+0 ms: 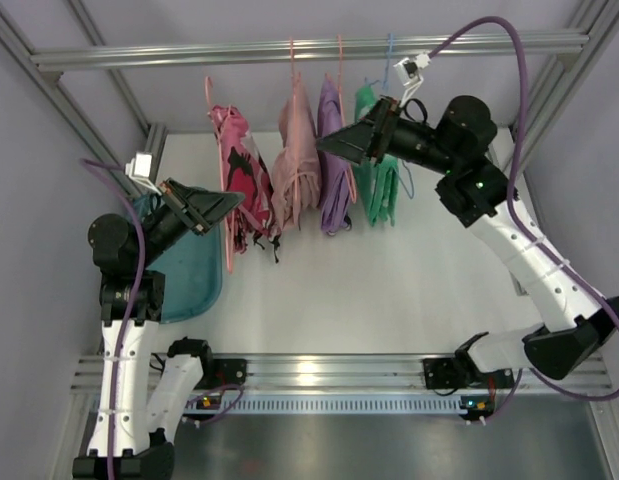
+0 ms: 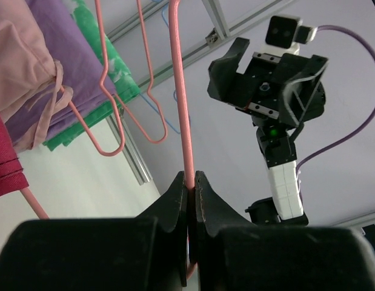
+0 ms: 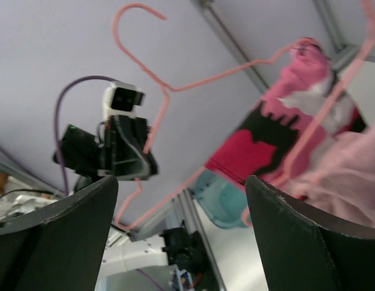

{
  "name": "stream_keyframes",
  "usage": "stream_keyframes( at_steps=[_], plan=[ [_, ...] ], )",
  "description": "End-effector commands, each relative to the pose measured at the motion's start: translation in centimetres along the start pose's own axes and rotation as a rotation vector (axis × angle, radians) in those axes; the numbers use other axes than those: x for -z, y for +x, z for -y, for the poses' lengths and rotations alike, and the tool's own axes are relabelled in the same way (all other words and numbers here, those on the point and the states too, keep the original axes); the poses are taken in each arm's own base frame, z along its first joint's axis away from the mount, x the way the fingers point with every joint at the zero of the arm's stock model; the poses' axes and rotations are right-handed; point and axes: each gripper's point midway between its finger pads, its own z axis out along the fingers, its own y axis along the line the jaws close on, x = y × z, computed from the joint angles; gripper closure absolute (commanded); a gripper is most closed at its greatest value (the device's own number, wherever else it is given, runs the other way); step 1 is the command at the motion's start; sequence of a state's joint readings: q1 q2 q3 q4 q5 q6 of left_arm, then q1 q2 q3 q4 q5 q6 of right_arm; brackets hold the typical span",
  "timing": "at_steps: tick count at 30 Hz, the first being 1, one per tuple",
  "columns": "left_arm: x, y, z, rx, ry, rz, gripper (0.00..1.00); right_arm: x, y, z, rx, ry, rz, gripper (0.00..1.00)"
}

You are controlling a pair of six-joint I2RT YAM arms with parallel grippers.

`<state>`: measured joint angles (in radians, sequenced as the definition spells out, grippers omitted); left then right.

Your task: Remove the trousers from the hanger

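Salmon-pink wire of the hanger (image 1: 229, 255) was pinched in the left jaws in the top view. The trousers (image 1: 244, 190) hung on it just beside them, and the right jaws stood wide near the purple garment (image 1: 334, 170). In the left wrist view the jaws were shut tight on the hanger (image 2: 180, 91). In the right wrist view the trousers (image 3: 278, 133) hung ahead of the wide jaws. To my judgement, the right side should pinch only cloth, never wire, and pull along the bar while the left holds firm.
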<state>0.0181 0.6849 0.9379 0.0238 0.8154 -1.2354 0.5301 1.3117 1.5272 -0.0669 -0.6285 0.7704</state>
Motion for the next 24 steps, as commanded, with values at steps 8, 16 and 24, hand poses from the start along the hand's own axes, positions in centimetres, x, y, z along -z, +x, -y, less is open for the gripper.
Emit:
stream_keyframes(
  at_steps=[8,16,24],
  plan=[
    [1.4,-0.5,5.8,-0.290,0.174,0.061,1.00,-8.4,2.2,-7.1,-0.080,-0.192,0.023,0.20],
    [1.9,0.3,5.5,-0.305,0.177,0.050,1.00,-12.4,6.0,-7.7,-0.150,-0.230,-0.052,0.26],
    [2.2,1.4,4.6,-0.303,0.177,0.014,1.00,-15.0,7.5,-10.1,-0.172,-0.311,-0.084,0.36]
  ],
)
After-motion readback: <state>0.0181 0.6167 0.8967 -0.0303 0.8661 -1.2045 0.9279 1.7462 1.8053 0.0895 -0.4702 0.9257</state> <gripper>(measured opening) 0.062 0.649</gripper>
